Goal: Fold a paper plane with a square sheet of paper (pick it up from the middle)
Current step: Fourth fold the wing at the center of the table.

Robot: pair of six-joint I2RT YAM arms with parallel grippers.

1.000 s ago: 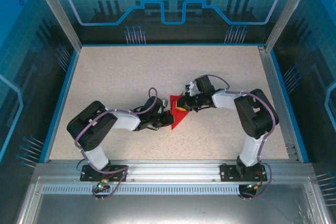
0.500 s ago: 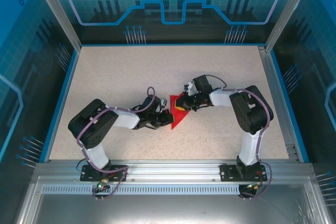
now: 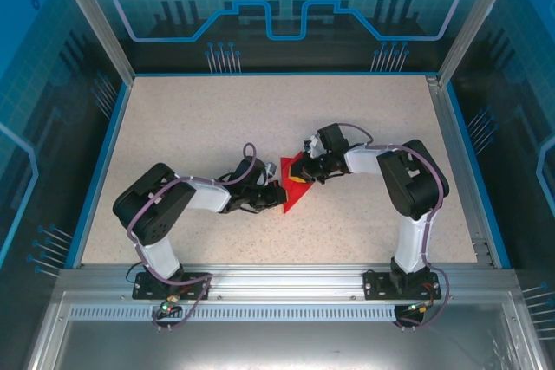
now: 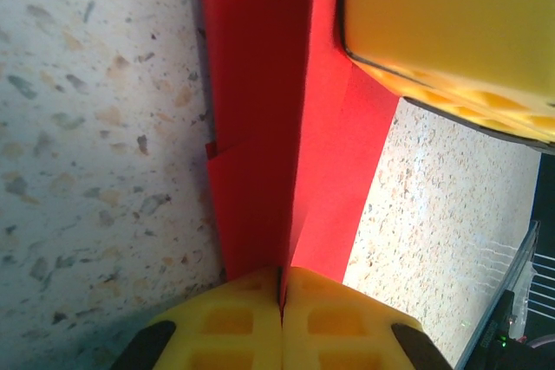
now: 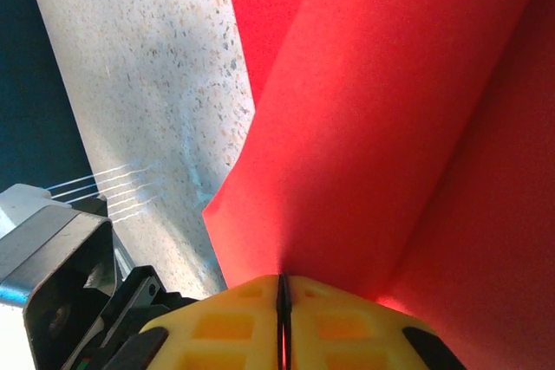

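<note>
The red sheet of paper (image 3: 296, 185) lies mid-table, folded into a pointed shape whose tip faces the near edge. My left gripper (image 3: 276, 196) is shut on its left side. In the left wrist view the yellow fingertips (image 4: 245, 311) pinch the raised centre crease of the paper (image 4: 256, 127). My right gripper (image 3: 306, 172) is shut on the paper's far right part. Its pads (image 5: 238, 327) clamp an upstanding red flap (image 5: 390, 127). One of the right gripper's yellow fingers (image 4: 451, 32) presses on the paper in the left wrist view.
Speckled beige tabletop (image 3: 217, 119) stretches around the paper, bounded by a blue rim (image 3: 97, 158) and see-through walls. Both forearms lie low over the table and meet at the middle. An aluminium rail (image 3: 277, 279) carries the arm bases at the near edge.
The right arm's elbow has swung a little to the left, towards the middle. Both grippers stay shut on the paper, which has barely moved.
</note>
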